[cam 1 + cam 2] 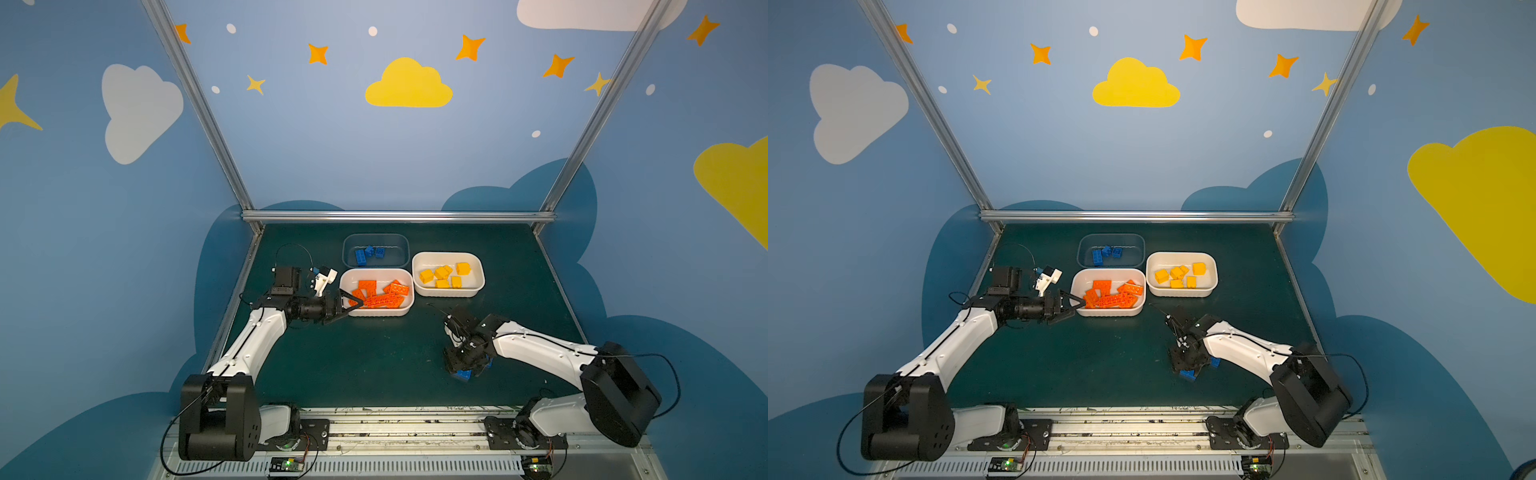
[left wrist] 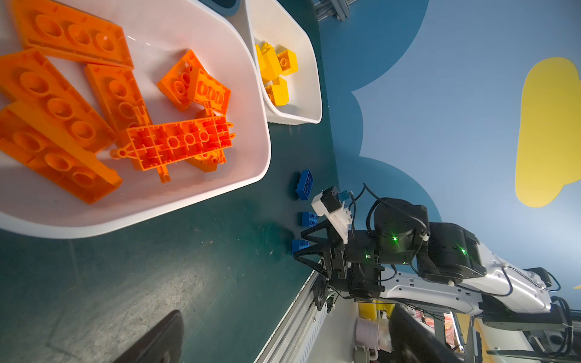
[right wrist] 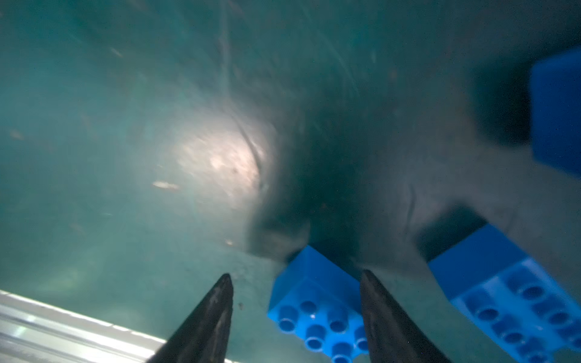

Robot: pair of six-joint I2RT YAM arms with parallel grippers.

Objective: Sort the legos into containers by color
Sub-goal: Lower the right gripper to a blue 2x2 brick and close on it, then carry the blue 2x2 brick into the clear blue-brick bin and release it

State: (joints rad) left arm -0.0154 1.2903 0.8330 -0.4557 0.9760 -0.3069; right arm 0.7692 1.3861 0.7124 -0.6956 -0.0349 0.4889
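Three containers stand at the back of the mat. A transparent tub (image 1: pixel 376 239) holds blue legos (image 1: pixel 368 254). A white tub (image 1: pixel 376 312) holds orange legos (image 2: pixel 63 103) and the orange lattice piece (image 2: pixel 179 141). The other white tub (image 1: pixel 446 293) holds yellow legos (image 1: pixel 444 274). My left gripper (image 1: pixel 358 307) hangs open and empty at the orange tub's left rim. Three blue legos lie on the mat at the front right. My right gripper (image 3: pixel 295 275) is lowered over them, open, with one blue brick (image 3: pixel 314 298) between its fingers; one finger is at its side, the other apart.
Two more blue bricks (image 3: pixel 503 283) (image 3: pixel 556 110) lie close beside the right gripper. The aluminium rail (image 1: pixel 415 419) runs along the table's front edge just in front of that gripper. Metal frame posts stand at the back corners.
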